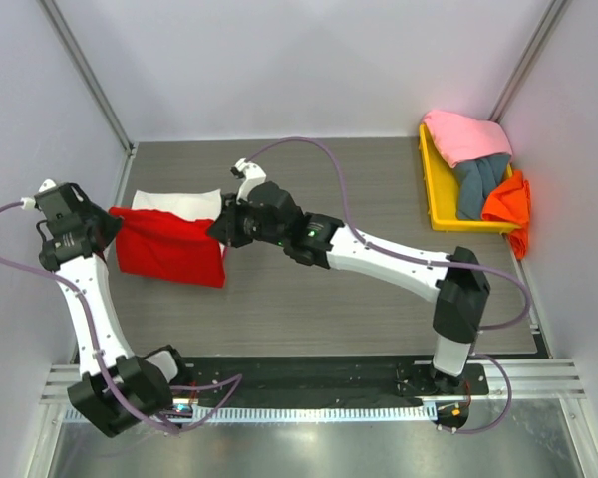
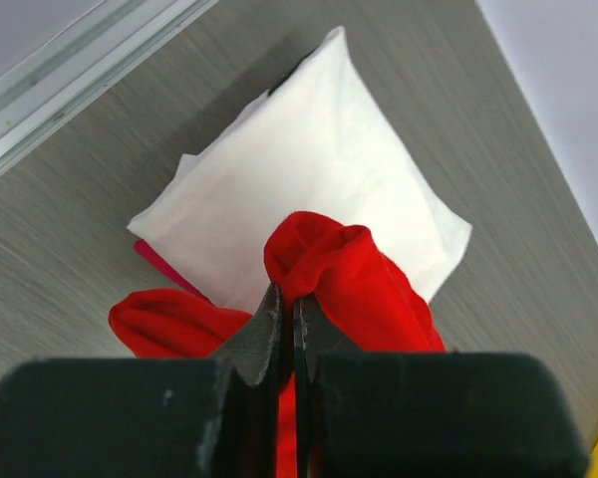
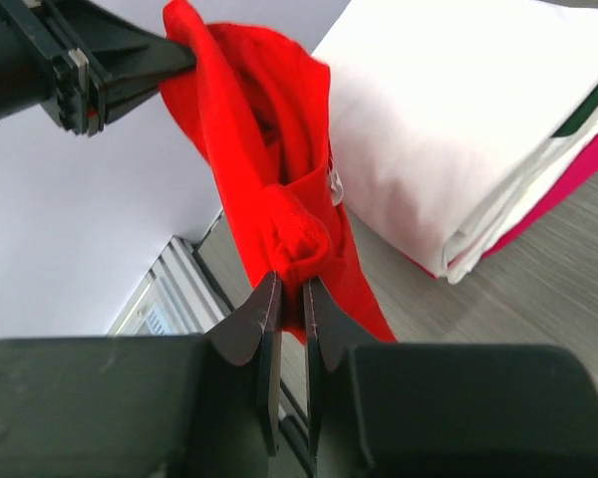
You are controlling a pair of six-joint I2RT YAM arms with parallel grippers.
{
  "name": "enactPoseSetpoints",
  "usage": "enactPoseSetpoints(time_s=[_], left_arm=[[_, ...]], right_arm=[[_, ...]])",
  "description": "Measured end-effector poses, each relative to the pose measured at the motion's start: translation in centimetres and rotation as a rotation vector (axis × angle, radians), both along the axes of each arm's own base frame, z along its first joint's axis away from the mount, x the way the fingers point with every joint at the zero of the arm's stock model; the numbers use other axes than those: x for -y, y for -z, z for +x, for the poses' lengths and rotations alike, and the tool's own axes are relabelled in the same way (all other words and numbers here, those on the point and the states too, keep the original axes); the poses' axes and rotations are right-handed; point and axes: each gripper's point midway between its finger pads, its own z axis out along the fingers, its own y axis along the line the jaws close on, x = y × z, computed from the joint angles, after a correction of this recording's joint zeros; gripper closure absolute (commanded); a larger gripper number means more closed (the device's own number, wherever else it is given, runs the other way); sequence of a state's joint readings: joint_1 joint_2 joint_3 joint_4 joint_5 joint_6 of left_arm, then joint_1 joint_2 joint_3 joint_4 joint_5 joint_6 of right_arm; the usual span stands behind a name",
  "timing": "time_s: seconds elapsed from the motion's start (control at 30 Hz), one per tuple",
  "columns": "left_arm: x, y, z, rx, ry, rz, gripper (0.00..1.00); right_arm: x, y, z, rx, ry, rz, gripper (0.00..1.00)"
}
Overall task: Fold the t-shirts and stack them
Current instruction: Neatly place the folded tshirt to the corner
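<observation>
Laying the bright red cloth t-shirt [image 1: 169, 254] flat, bunched and hanging between the left fingers [image 2: 266, 334] and right fingers [image 3: 263, 314] clamped on its ends beside the folded cream-white t-shirt [image 1: 179, 202] at the grey surface's [image 1: 309, 299] left, needs equal tension and level lowering.

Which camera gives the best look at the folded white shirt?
The left wrist view: the white shirt lies nearly whole there, only its near edge hidden by the red shirt. The top external view shows just a strip behind the red cloth. The right wrist view shows its folded side, cropped at the picture's edge.
</observation>
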State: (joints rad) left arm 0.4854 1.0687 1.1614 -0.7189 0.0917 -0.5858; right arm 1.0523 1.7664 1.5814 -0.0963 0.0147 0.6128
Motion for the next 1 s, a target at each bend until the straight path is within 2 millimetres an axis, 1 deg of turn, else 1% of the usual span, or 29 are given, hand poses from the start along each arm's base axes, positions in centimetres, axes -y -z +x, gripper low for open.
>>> enactPoseSetpoints(time_s=[0.07,0.17,0.2,0.27,0.4,0.53,0.63,0.77,1.0], left_arm=[[-0.9,1.2,0.4,-0.040,-0.018,-0.018,1.00],[-1.9,1.8,1.1,-0.062,-0.032,-0.030,1.00],[-2.1,1.8,1.3,-0.064,-0.034,-0.031,1.00],[-2.5,1.3,1.9,-0.060,-0.037,-0.029,1.00],[-3.3,0.6,2.9,-0.041,-0.041,-0.021,1.00],[-3.5,0.8,3.3,-0.041,-0.041,-0.024,1.00],[-3.7,1.4,3.7,-0.053,-0.039,-0.034,1.00],[-3.9,2.2,4.2,-0.068,-0.035,-0.053,1.00],[-4.1,2.9,5.6,-0.069,-0.020,-0.084,1.00]], right_arm=[[-1.1,0.7,0.7,-0.011,0.005,-0.004,0.99],[-2.1,1.7,1.6,-0.022,0.020,-0.012,0.99],[-2.3,2.1,2.0,-0.025,0.027,-0.019,0.99],[-2.7,2.2,2.4,-0.025,0.034,-0.022,0.99],[-3.5,1.6,3.1,-0.016,0.040,-0.010,0.99],[-3.9,0.8,3.7,-0.007,0.048,0.004,0.99],[-4.1,0.8,4.5,-0.006,0.056,0.005,0.99],[-3.9,1.8,5.7,-0.018,0.072,-0.013,0.99],[-3.9,3.2,7.9,-0.035,0.094,-0.026,0.99]])
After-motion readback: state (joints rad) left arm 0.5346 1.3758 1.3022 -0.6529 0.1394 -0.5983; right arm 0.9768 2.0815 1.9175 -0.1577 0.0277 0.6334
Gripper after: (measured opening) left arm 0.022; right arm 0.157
